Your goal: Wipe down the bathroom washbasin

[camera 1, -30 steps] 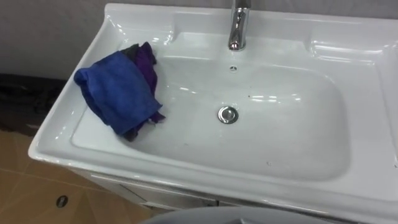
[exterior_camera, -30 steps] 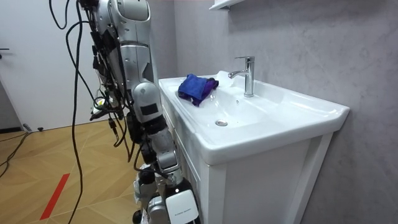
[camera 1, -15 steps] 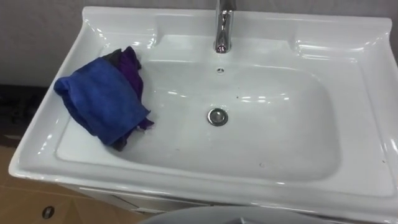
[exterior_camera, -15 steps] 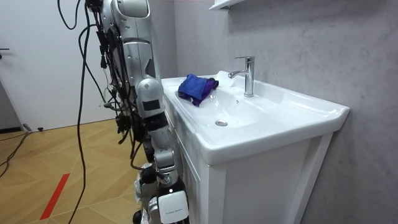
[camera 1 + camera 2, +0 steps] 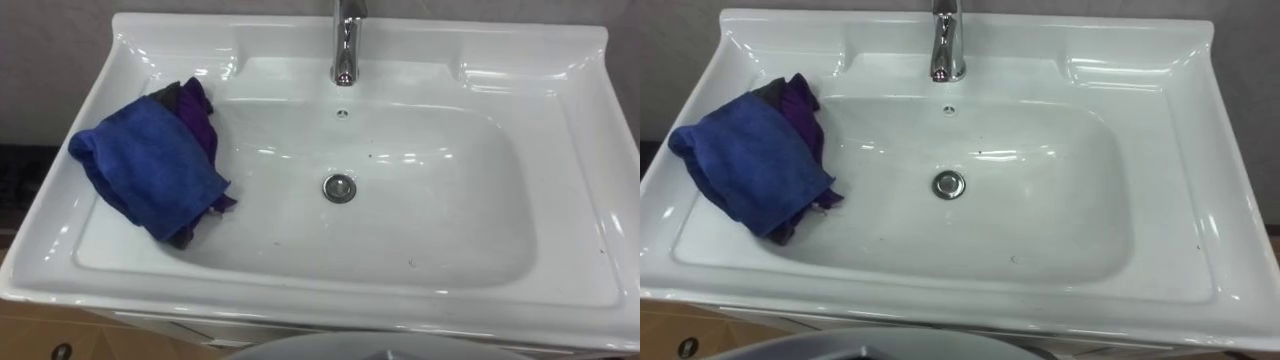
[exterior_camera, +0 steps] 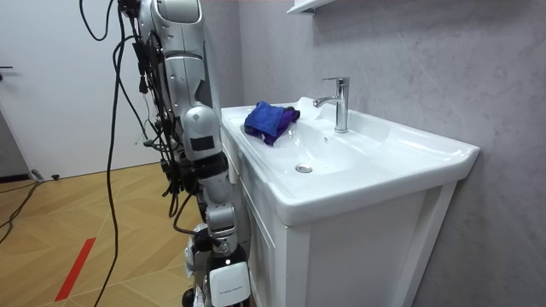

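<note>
A white basin (image 5: 430, 225) lies right below me. A crumpled blue cloth (image 5: 148, 165) with a purple one under it rests on the basin's left slope, partly over the rim. The chrome tap (image 5: 346, 45) stands at the back middle, and the drain (image 5: 339, 187) is in the bowl's centre. A few small dark specks (image 5: 410, 263) dot the bowl. In the room view I stand close against the basin's front, and my right hand (image 6: 213, 263) hangs low beside the cabinet, apart from the cloth (image 6: 269, 119).
The basin sits on a white cabinet (image 6: 341, 256) against a grey wall. A shelf (image 6: 311, 5) hangs above the tap. A dark object (image 5: 15, 180) lies on the wooden floor to the basin's left.
The eye view has shifted right and forward, so the basin now sits more centred. In the room view my body has stayed at about the same spot. The cloth has not moved.
</note>
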`<state>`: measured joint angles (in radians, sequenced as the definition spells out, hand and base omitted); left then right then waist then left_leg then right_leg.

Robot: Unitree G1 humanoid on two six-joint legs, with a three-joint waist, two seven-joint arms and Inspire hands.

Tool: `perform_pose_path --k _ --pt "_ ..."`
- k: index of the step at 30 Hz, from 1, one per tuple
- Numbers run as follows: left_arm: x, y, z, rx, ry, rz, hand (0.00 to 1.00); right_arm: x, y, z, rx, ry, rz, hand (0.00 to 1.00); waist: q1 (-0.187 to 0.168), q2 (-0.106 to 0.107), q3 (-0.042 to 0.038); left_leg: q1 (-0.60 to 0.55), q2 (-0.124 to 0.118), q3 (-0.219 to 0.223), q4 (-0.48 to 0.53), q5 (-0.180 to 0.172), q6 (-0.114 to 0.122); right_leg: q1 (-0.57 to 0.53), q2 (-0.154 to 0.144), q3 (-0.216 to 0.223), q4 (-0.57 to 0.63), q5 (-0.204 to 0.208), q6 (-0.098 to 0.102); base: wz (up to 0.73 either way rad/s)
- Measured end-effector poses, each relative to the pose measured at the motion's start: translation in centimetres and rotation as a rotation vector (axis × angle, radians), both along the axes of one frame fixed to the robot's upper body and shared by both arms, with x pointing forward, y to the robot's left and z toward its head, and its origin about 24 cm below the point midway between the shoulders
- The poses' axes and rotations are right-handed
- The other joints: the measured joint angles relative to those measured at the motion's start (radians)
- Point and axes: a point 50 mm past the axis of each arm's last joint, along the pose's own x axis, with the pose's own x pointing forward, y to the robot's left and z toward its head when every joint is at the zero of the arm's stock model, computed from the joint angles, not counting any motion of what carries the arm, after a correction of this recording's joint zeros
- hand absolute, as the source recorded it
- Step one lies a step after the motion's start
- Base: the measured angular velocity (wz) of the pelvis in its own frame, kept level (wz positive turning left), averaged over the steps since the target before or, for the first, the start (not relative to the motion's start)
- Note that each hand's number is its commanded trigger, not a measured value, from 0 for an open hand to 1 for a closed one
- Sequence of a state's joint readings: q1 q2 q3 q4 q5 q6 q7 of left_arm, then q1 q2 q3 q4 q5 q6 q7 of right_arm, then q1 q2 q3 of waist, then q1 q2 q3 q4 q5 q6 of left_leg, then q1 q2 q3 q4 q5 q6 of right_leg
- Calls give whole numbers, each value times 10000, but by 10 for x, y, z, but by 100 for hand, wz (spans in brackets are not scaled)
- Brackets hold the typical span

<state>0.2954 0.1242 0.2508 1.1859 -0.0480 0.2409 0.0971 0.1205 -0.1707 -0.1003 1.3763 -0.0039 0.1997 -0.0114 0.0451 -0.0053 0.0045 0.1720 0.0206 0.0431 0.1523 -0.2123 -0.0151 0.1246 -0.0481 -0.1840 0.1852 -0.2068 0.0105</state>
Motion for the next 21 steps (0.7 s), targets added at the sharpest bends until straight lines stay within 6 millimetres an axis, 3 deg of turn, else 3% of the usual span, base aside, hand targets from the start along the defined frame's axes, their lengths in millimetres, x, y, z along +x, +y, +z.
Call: perform_pose_path --k 11,21 --pt "45 -2 -4 -231 -596 -2865 0 5 7 -2 76 -123 64 0 -186 -38 0 -41 29 204 35 0 -1 -127 104 236 31 5 -6 -5" --pt "41 -1 -3 -467 -482 -3073 0 -4 12 -3 681 216 -58 0 -444 -111 -6 -19 34 389 6 -1 -1 -120 135 448 11 9 -12 -6"
